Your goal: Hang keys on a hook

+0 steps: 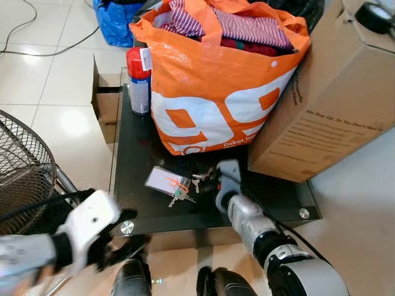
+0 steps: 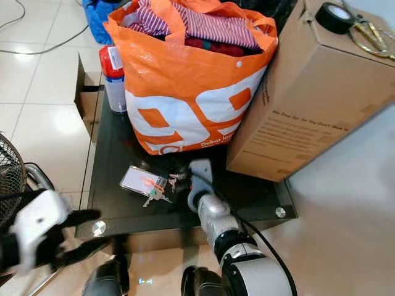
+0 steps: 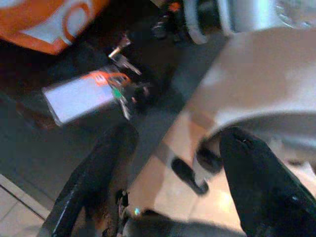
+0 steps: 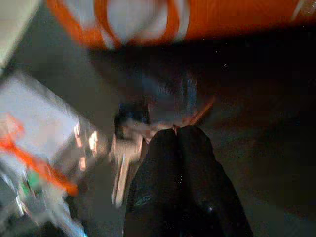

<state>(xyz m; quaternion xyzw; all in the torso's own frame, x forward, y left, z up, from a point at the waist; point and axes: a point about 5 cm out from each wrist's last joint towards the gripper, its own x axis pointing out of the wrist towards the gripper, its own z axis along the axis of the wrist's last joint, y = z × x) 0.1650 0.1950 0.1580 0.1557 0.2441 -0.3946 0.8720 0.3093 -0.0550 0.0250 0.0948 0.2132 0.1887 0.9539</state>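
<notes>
The right gripper (image 1: 210,180) was squeezed tight with nothing inside, beside the keys (image 1: 182,191); it might shove them off the table (image 1: 133,160)

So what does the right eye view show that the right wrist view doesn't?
The right eye view takes in the cardboard box, the spray can, the clothes in the orange bag and the left gripper low beside the black table. The right wrist view gives the close look: the right gripper with its fingers together at the keys. Both show the keys, their clear card tag and the bag.
</notes>
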